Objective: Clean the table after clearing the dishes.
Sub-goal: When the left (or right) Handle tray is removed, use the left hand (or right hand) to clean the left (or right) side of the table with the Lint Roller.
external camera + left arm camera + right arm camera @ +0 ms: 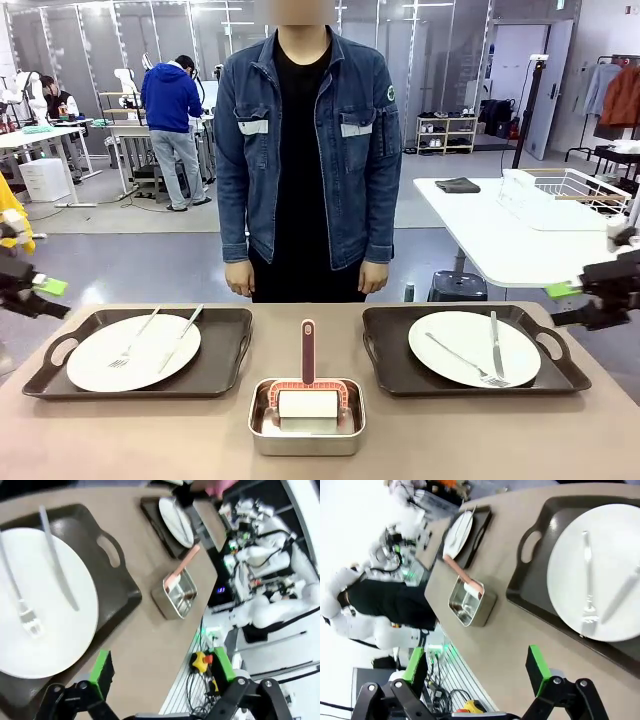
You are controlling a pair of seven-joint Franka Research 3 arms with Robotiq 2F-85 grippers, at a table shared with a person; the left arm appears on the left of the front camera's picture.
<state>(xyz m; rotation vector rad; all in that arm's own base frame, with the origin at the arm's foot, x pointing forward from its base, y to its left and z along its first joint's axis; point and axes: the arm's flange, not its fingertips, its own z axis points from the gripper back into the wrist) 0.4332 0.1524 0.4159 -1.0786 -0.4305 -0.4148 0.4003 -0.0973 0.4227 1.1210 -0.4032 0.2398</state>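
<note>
**A:** What does the coming move turn on?

**B:** Which side each load is on. On the large tan-brown table (200,440) there are two dark rectangular handled trays. The left tray (228,345) carries a flat round white left plate (95,365) and lies just inward of the left hand (45,297). The right tray (385,355) carries the right plate (470,325) and lies just inward of the right hand (565,305). Each hand is plainly the nearer one for its own tray.

**A:** How do the trays run?

**B:** Their long axis runs side to side across the table, so a cut-out handle at the outer short end faces the hand beside it. A silver fork (135,338) and knife (182,338) lie loose on the left plate, and another pair lies on the right plate. I'd judge tilting a risk.

**A:** And the hands themselves?

**B:** Both are raised near the table's outer ends, with the jaws spread wide and the green pads well apart. Neither holds anything.

**A:** Anything between the trays?

**B:** A small rectangular steel pan (306,442) sits near the robot's edge. It holds a red-handled cleaning tool (307,350) with a white head, and the handle points toward the person (305,150) standing at the far side. My guess is that the tool waits until the trays are gone.

**A:** Any writing?

**B:** None that can be read. A small round badge (390,93) on the person's denim sleeve is too small to make out.
</note>
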